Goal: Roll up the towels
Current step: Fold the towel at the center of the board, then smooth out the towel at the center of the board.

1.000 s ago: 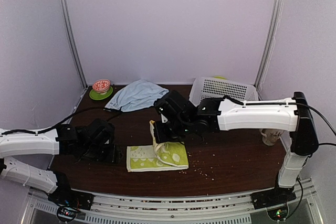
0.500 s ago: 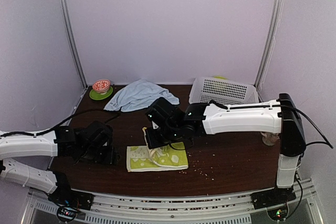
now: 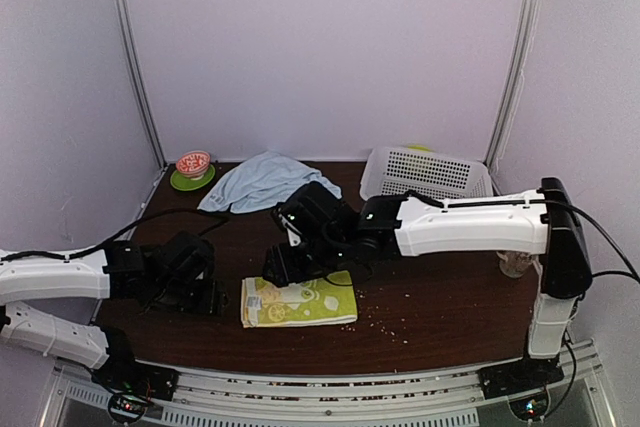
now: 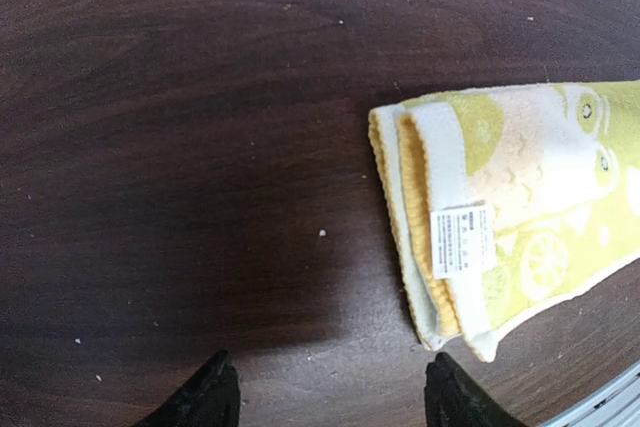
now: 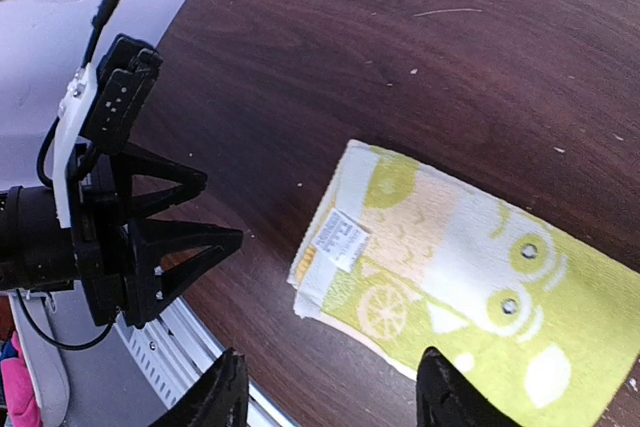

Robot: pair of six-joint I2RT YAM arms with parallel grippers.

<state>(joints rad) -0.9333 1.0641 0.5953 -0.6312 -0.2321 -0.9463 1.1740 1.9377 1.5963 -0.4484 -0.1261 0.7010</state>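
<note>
Top external: green towel (image 3: 300, 302) lay folded flat near the desk's (image 3: 430, 297) front, blue towel (image 3: 262, 180) bunched at the back. Right fingers (image 3: 276, 269) hovered over the green one's left end, left fingers (image 3: 208, 294) just beside it. Left wrist: wide apart, empty. Right wrist: spread, empty too. Guessing rolling was next, needing a pinch on one short end.

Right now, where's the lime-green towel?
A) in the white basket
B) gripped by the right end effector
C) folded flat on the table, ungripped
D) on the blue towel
C: the lime-green towel lies folded on the table, with the right end effector open above it, holding nothing.
</note>
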